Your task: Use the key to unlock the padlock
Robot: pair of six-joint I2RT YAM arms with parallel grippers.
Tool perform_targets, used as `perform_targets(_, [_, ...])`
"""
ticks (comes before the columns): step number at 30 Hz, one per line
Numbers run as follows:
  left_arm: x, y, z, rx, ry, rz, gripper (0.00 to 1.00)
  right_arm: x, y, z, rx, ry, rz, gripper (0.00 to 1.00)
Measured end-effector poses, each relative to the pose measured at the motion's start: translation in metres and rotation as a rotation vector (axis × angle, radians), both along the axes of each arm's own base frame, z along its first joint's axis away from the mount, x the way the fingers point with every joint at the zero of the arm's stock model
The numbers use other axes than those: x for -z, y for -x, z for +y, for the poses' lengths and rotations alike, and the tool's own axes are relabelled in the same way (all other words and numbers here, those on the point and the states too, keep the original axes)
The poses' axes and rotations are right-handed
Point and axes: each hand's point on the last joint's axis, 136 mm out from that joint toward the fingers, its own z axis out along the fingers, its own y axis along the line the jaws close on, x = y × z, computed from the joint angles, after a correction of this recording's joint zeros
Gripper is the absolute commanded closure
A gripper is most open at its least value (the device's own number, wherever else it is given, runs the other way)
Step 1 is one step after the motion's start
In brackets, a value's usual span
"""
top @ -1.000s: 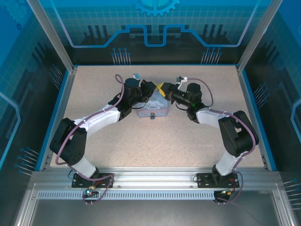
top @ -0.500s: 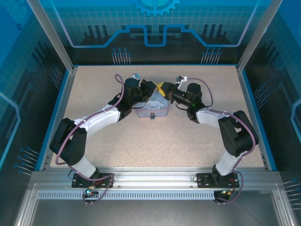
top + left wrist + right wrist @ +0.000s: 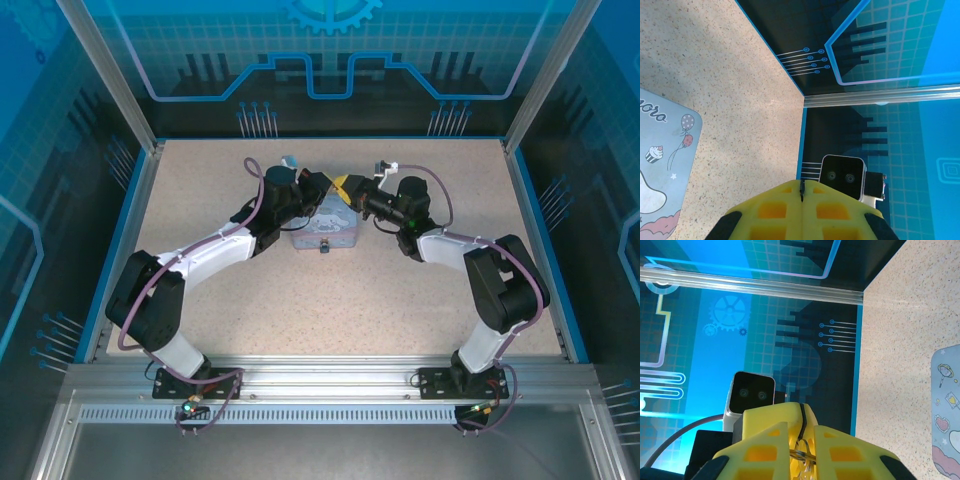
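Left gripper (image 3: 801,186): pressed flat together at the lower centre of the left-wrist frame, pinching something very thin. Right gripper (image 3: 801,411): nearly closed at the lower centre of the right-wrist frame, clamped on a small metal piece. In the overhead frame the two tips meet nose to nose at upper centre.

Tin (image 3: 325,232): pale blue, lying flat just below the meeting point in the overhead frame. Risk: a dropped part may land on its lid and skid off.

Padlock (image 3: 802,456): brassy-silver loops wedged low between the right fingers. Which part is caught, cannot tell. Judgement: with so little gripped, the body could swing when the key pushes, taking the keyway off line.

Key (image 3: 801,190): dark sliver at the left finger seam. Judgement: thin stock between flat pads can pivot or slide back under insertion or turning load. Whether it has entered the keyway, cannot tell. Tips this close may also collide and knock either part loose.
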Motion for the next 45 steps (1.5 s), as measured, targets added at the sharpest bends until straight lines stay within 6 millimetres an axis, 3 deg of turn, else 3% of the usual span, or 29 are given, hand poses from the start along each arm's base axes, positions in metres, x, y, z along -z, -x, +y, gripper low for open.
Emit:
perform_targets(7, [0.0, 0.0, 0.0, -0.003, -0.001, -0.001, 1.0, 0.0, 0.0, 0.0, -0.003, 0.0, 0.0, 1.0])
perform_targets(11, [0.0, 0.0, 0.001, -0.004, -0.001, -0.001, 1.0, 0.0, 0.001, 0.001, -0.005, 0.004, -0.003, 1.0])
perform_targets(12, [0.0, -0.001, 0.001, -0.005, -0.002, -0.001, 1.0, 0.001, 0.001, 0.001, -0.005, 0.006, -0.002, 0.96])
perform_targets(15, [0.001, -0.001, 0.002, -0.013, -0.005, 0.0, 1.0, 0.004, 0.003, 0.002, -0.02, 0.023, -0.003, 0.43])
perform_targets(17, [0.001, 0.0, 0.0, -0.008, -0.005, -0.001, 1.0, 0.011, 0.006, 0.001, -0.025, 0.054, 0.008, 0.31])
perform_targets(21, [0.001, 0.0, 0.0, -0.007, -0.009, 0.001, 1.0, 0.019, 0.018, -0.013, -0.008, 0.108, 0.025, 0.3])
perform_targets(25, [0.002, 0.001, 0.0, -0.005, -0.011, 0.004, 1.0, 0.009, 0.013, -0.033, 0.034, 0.127, -0.008, 0.34])
perform_targets(28, [0.002, 0.001, 0.0, -0.005, -0.011, 0.004, 1.0, 0.004, 0.009, -0.038, 0.035, 0.16, -0.029, 0.38])
perform_targets(37, [0.0, 0.003, 0.001, -0.005, -0.012, 0.006, 1.0, -0.037, 0.0, -0.025, -0.026, 0.167, -0.152, 0.48])
perform_targets(45, [-0.001, 0.005, -0.002, 0.003, -0.012, 0.006, 1.0, -0.014, -0.001, -0.007, -0.094, 0.173, -0.11, 0.52])
